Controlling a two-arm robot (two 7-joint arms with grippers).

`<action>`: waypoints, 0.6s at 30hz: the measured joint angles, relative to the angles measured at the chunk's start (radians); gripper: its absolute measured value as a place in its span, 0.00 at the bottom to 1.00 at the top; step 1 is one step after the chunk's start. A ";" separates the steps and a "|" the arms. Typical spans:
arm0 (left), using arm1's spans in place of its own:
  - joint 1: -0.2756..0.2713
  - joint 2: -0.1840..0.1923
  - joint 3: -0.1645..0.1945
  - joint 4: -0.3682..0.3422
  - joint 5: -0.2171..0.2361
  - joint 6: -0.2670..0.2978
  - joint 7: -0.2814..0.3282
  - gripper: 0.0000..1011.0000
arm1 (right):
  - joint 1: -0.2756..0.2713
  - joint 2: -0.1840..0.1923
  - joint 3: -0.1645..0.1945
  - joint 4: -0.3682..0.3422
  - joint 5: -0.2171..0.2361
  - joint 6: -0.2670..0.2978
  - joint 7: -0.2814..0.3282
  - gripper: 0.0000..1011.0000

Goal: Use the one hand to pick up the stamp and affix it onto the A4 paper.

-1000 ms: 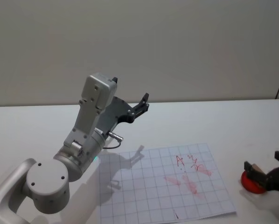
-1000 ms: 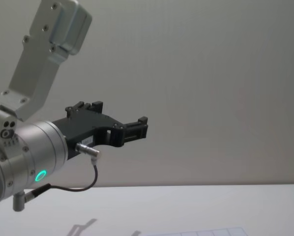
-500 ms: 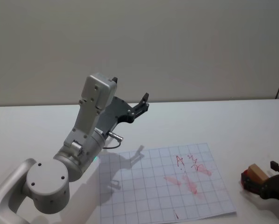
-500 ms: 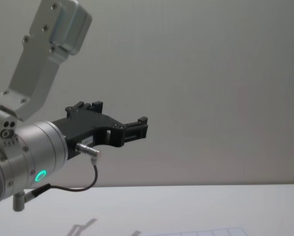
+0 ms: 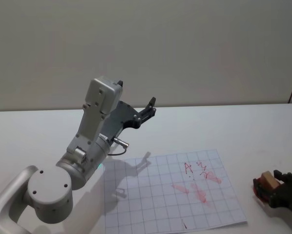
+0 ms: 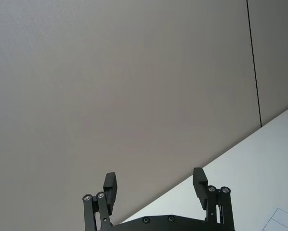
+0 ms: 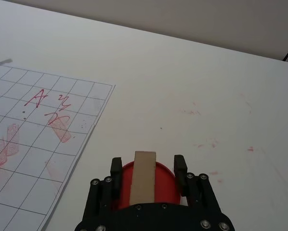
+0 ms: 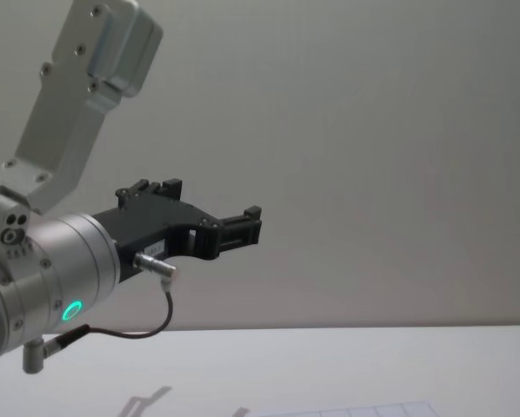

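The stamp (image 5: pixel 264 182), a red round base with a pale wooden handle, sits just right of the A4 paper's right edge. My right gripper (image 5: pixel 274 191) is closing around it. In the right wrist view the two black fingers flank the stamp (image 7: pixel 145 175) inside the right gripper (image 7: pixel 148 166). The A4 paper (image 5: pixel 151 195) is a white gridded sheet with red writing and red ink smears; it lies flat on the table (image 7: pixel 19 159). My left gripper (image 5: pixel 148 108) is parked high above the table's left side, open and empty (image 6: pixel 153 180).
The large grey left arm (image 5: pixel 82 156) rises over the sheet's left side and casts a shadow on it. Small red ink specks (image 7: pixel 206 144) dot the white table beyond the stamp. A plain wall stands behind the table's far edge.
The right gripper has settled lower around the stamp. The stamp still stands upright, but the gripper now hides more of its red base. The left arm has not moved.
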 joint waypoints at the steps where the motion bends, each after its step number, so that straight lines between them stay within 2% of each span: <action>1: 0.000 0.000 0.000 0.000 0.000 0.000 0.000 0.99 | 0.001 0.000 0.000 0.001 -0.001 0.000 0.001 0.64; 2: 0.000 0.000 0.000 0.000 0.000 0.000 0.000 0.99 | 0.002 -0.001 -0.001 0.002 -0.001 0.000 0.001 0.64; 8: 0.000 0.000 0.000 0.000 0.000 0.000 0.000 0.99 | 0.007 -0.003 -0.002 0.007 -0.007 0.003 0.006 0.44; 9: 0.000 0.000 0.000 0.000 0.000 0.000 0.000 0.99 | 0.007 -0.003 -0.002 0.008 -0.007 0.003 0.006 0.44; 11: 0.000 0.000 0.000 0.000 0.000 0.000 0.000 0.99 | 0.008 -0.004 -0.003 0.009 -0.008 0.004 0.007 0.34; 14: 0.000 0.000 0.000 0.000 0.000 0.000 0.000 0.99 | 0.010 -0.005 -0.003 0.011 -0.010 0.005 0.008 0.25; 18: 0.000 0.000 0.000 0.000 0.000 0.000 0.000 0.99 | 0.011 -0.005 -0.004 0.012 -0.011 0.005 0.009 0.22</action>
